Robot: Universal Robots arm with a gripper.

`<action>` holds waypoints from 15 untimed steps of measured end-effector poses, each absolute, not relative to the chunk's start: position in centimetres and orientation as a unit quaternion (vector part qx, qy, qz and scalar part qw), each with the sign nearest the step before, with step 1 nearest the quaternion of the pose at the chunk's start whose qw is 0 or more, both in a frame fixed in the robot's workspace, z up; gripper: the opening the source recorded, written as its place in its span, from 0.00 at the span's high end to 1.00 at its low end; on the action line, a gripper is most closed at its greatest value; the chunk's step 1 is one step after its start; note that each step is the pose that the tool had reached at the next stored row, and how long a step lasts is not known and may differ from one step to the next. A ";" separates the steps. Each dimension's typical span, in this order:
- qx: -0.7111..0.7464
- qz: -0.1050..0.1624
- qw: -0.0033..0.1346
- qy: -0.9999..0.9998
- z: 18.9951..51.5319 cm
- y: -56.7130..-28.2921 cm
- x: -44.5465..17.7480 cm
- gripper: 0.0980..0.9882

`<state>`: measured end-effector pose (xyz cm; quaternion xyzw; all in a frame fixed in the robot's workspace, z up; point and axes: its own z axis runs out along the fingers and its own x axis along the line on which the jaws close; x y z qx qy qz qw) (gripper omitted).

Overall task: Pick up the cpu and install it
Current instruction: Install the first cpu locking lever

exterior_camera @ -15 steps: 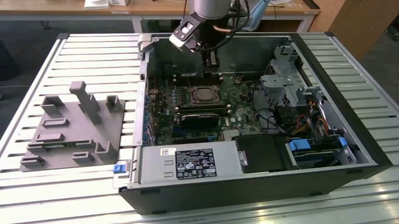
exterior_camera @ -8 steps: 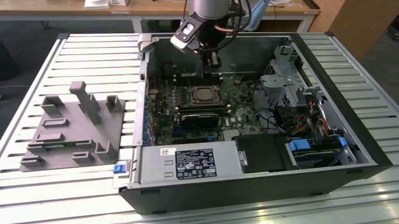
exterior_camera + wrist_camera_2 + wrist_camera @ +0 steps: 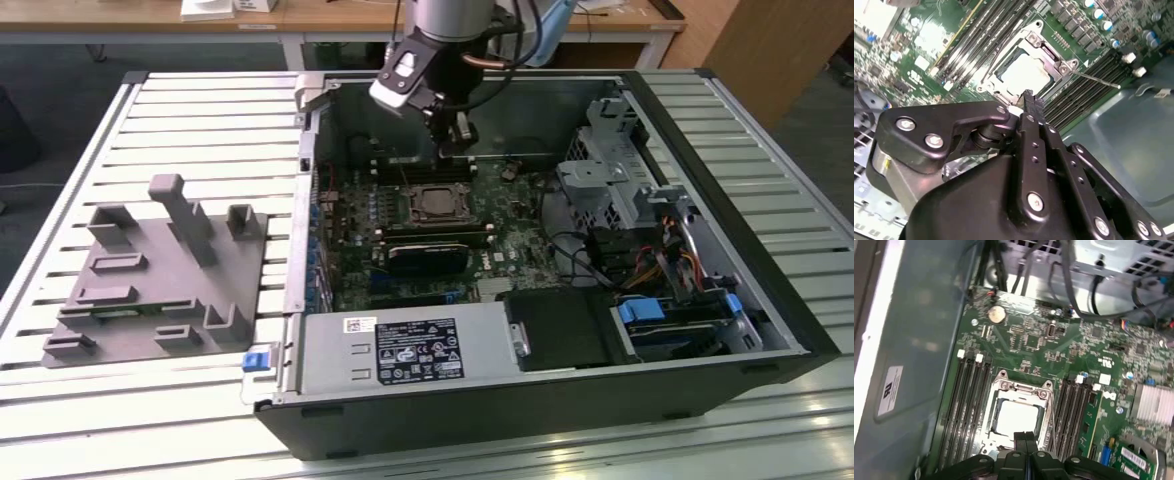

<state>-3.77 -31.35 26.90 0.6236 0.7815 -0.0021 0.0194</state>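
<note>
The cpu [image 3: 1016,417], a silvery-grey square, lies flat inside the dark metal-framed socket [image 3: 1002,386] on the green motherboard; it also shows in the second wrist view [image 3: 1026,75] and in the exterior view [image 3: 438,204]. My gripper [image 3: 458,148] hangs inside the open computer case, a little above the board and just behind the socket. In both wrist views its black fingertips [image 3: 1025,436] [image 3: 1030,98] are pressed together with nothing between them, hovering over the socket's edge. A thin metal lever [image 3: 1095,79] sticks out from the socket's side.
Black memory slots [image 3: 966,405] flank the socket. The case wall [image 3: 310,150], a metal drive cage [image 3: 607,180], loose cables [image 3: 641,260] and the power supply [image 3: 400,350] ring the board. A grey plastic tray [image 3: 147,280] sits on the slatted table at the exterior view's left.
</note>
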 end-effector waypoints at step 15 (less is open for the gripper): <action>0.515 0.001 0.019 0.857 26.8 -31.4 -3.8 0.99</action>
